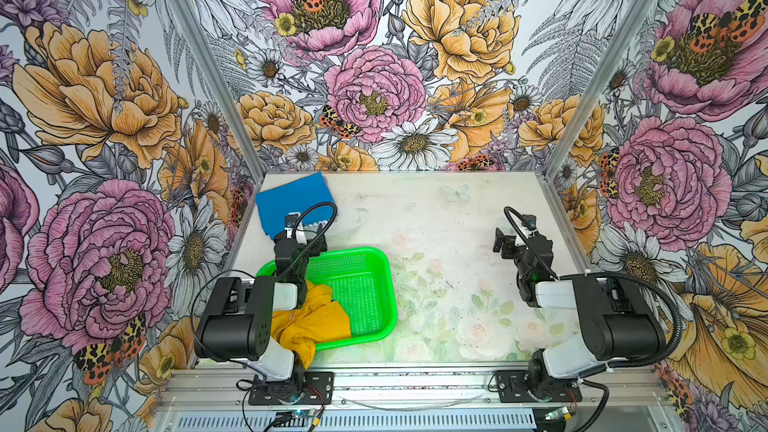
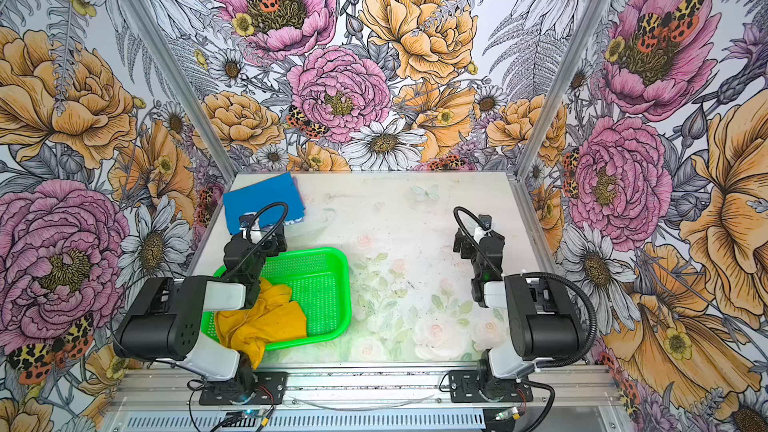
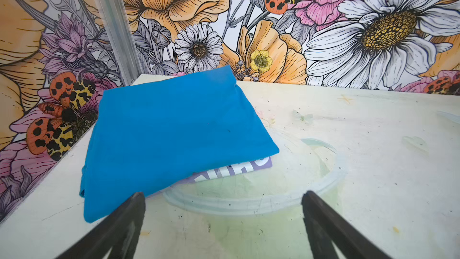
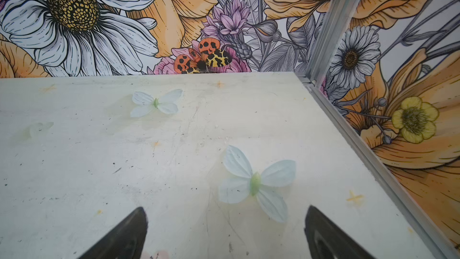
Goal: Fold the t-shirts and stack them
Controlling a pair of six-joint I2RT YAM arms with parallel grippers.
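Nearest me, the mustard-yellow t-shirt [image 1: 316, 322] lies crumpled in the near left part of the green basket [image 1: 368, 292], with one fold spilling over the basket's near rim toward the arm bases. The left arm reaches over it. Beyond the basket, the left gripper [image 3: 222, 196] has its jaws spread wide and holds nothing. It sits just short of the near edge of the blue t-shirt [image 1: 293, 199]. Across on the right, well apart from both shirts, the right gripper [image 4: 226, 209] is spread just as wide and is empty, over bare tabletop [image 1: 436, 218] printed with pale butterflies. Farthest back, the blue t-shirt lies folded into a flat rectangle in the far left corner of the tabletop, and a lilac layer with white lettering [image 3: 239, 170] peeks out from under its near edge.
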